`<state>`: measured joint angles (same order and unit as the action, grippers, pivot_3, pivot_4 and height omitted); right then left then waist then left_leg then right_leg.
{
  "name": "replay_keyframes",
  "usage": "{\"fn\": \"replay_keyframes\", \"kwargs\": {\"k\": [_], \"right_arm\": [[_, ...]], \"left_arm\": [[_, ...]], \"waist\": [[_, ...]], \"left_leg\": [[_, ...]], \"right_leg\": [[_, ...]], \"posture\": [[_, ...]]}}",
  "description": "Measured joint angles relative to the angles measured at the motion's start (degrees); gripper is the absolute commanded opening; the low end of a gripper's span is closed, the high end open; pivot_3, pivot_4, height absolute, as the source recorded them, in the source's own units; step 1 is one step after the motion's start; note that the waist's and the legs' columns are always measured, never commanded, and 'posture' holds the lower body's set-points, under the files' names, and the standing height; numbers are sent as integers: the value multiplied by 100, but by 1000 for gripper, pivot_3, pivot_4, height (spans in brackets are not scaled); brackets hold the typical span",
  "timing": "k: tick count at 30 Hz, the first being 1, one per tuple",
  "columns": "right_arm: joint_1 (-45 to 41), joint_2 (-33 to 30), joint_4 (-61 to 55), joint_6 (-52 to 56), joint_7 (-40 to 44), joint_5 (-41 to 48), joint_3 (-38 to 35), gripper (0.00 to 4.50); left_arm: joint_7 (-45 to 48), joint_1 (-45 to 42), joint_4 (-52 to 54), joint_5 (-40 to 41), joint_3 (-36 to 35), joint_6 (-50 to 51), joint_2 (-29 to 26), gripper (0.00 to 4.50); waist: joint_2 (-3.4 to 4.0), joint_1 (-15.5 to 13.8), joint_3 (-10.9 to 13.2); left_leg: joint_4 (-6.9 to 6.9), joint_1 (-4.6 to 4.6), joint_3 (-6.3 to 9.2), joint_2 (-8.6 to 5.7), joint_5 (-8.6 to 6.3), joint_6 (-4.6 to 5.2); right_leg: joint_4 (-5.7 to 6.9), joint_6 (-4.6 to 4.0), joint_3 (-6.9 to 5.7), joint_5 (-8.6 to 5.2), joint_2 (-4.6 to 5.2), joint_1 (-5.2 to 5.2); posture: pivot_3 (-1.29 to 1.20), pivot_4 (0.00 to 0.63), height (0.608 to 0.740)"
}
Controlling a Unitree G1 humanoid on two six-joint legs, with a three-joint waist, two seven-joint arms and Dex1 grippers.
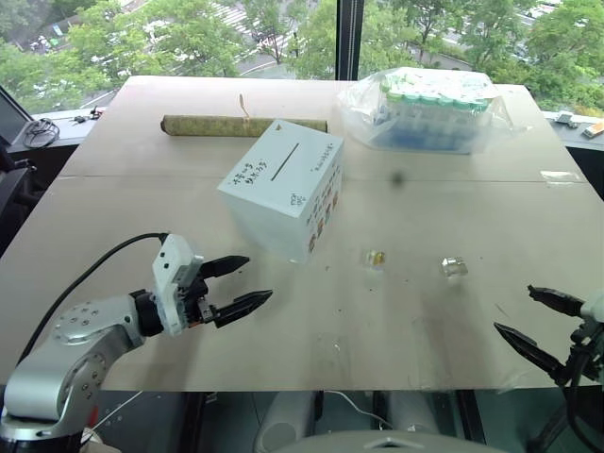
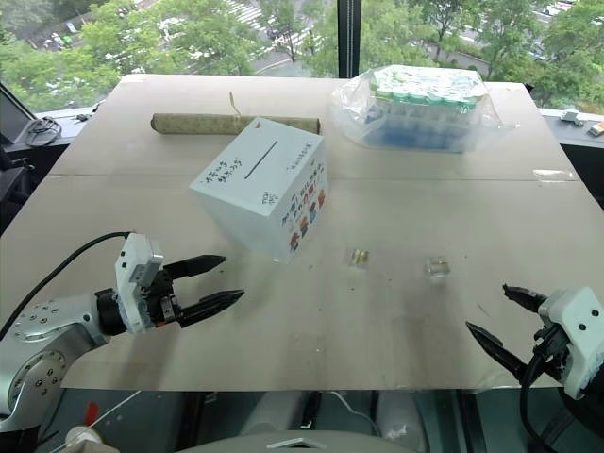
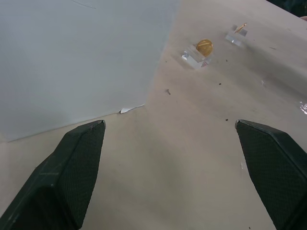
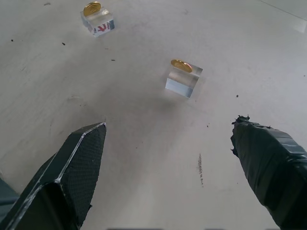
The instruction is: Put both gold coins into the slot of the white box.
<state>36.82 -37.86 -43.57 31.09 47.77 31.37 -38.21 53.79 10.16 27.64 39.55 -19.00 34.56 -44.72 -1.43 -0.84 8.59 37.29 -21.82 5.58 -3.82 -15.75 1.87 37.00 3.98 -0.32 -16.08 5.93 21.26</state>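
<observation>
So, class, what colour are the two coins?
Shiny gold coins, clearest in the right wrist view.

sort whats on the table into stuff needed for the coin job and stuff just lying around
For the job:
- two gold coins, each standing on a clear holder
- white box with its slot
- left gripper and right gripper, both open

Just lying about:
- bag of green-capped tubes
- greenish roll behind the box
</observation>
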Motion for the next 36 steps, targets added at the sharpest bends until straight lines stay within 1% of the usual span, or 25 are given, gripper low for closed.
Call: {"fn": "replay_keyframes", "kwargs": {"k": [2,4,5,7,9,14,17,20,24,30,31,32,33,36], "right_arm": [[-105,-37,5,-24,-46,-94,69,4500],[-613,-292,79,-10,-200,-311,396,4500],[-997,-548,90,11,-276,-387,617,4253],[-1402,-797,96,46,-299,-412,812,3682],[-1676,-1040,208,75,-238,-443,1085,2840],[-2850,-1614,747,87,3,-664,2159,2840],[-3211,-1742,1202,-57,119,-971,2621,1999],[-3475,-1883,1615,-347,277,-1331,2993,1999],[-3645,-1954,2022,-718,456,-1658,3261,1999],[-3896,-1968,2536,-1125,569,-2067,3530,1999],[-3948,-1967,2611,-1153,572,-2106,3555,1728],[-3981,-1967,2649,-1163,573,-2137,3558,1572],[-4018,-1965,2676,-1180,574,-2173,3565,1275],[-4092,-1963,2682,-1253,605,-2193,3603,1275]], "left_arm": [[78,-24,-16,39,3,1,-1,4445],[422,-329,-19,228,157,-71,15,4445],[766,-573,31,355,312,-221,-1,4488],[1285,-649,156,470,446,-373,-185,4500],[1569,-666,153,562,549,-334,-355,4500],[1844,-1006,133,453,913,-478,-381,4500],[1853,-1007,76,392,1040,-516,-376,4500],[1843,-1073,58,396,1056,-508,-374,4500],[1756,-1224,71,492,1054,-452,-375,4500],[1526,-1229,289,581,1056,-282,-375,4500],[1495,-1229,332,607,1056,-266,-375,4500],[1471,-1228,348,626,1055,-252,-375,4500],[1449,-1226,352,648,1055,-235,-375,4500],[1389,-1226,385,690,1055,-211,-375,4500]], "waist": [[-1,1,-1],[-2,11,-1],[3,19,2],[5,22,0],[7,18,0],[10,11,4],[11,11,5],[13,9,7],[13,12,7],[14,21,7],[14,21,7],[14,21,7],[14,20,7],[14,18,7]], "left_leg": [[0,2,0,0,0,0],[6,2,-7,0,1,0],[8,3,-20,0,1,0],[6,7,-29,2,1,1],[4,7,-26,2,1,1],[2,-6,-23,1,-3,7],[2,-11,-25,0,-6,11],[2,-10,-22,0,-6,11],[3,-9,-23,1,-6,11],[3,-7,-25,1,-6,11],[3,-7,-25,1,-6,11],[3,-8,-24,1,-6,10],[3,-8,-24,1,-6,10],[3,-8,-24,1,-6,10]], "right_leg": [[0,0,0,0,0,-1],[0,0,-2,1,-4,-1],[-1,4,-4,4,-6,1],[-3,5,-1,5,-7,0],[-2,5,-2,5,-12,0],[-17,5,-10,6,-8,1],[-21,6,-11,6,-5,1],[-21,6,-13,6,-5,1],[-20,6,-12,6,-5,1],[-19,6,-10,6,-5,1],[-19,6,-10,6,-5,1],[-19,6,-10,6,-5,1],[-19,6,-10,6,-5,1],[-19,6,-10,6,-5,1]], "posture": [[0,150,740],[0,150,740],[0,150,740],[0,150,740],[0,150,740],[0,150,740],[0,150,740],[0,150,740],[0,150,740],[0,150,740],[0,150,740],[0,150,740],[0,150,740],[0,150,740]]}}
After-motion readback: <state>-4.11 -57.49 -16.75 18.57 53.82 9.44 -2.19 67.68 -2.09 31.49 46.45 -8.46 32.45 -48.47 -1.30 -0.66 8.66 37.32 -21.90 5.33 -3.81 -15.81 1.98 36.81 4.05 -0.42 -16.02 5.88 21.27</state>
